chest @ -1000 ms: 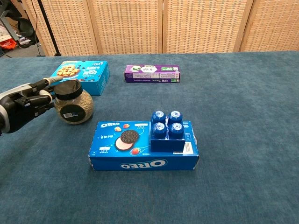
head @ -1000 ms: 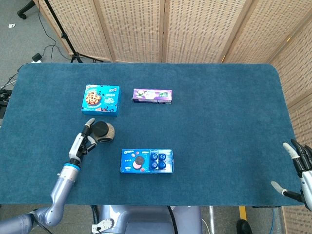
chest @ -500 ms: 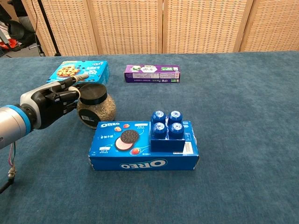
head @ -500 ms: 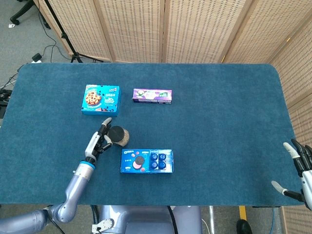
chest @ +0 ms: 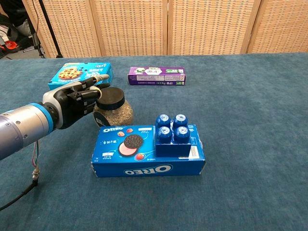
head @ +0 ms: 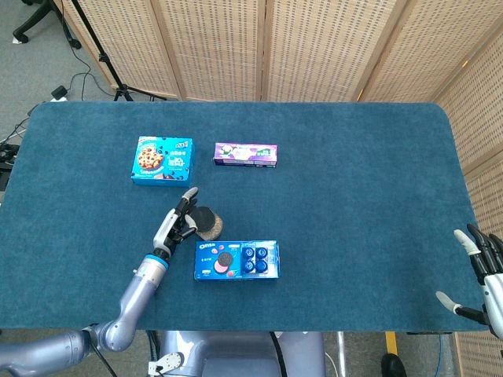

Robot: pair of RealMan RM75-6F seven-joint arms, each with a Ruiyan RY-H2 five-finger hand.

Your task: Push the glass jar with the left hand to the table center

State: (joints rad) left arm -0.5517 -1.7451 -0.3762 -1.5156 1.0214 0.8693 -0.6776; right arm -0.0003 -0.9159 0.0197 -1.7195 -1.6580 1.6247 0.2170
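The glass jar (head: 207,223) (chest: 115,109) has a black lid and grainy contents; it stands upright just behind the Oreo box's left half. My left hand (head: 176,227) (chest: 76,103) lies flat against the jar's left side, fingers extended and touching it, gripping nothing. At the table's right front edge my right hand (head: 481,271) rests with its fingers spread and nothing in it; the chest view does not show it.
A blue Oreo box (head: 236,260) (chest: 147,150) lies right in front of the jar. A blue cookie box (head: 163,160) (chest: 82,75) and a purple box (head: 247,154) (chest: 156,76) lie farther back. Wicker screens stand behind the table.
My left hand has slid the jar rightward along the table, from beside the cookie box to just behind the Oreo box. The right hand has not moved.
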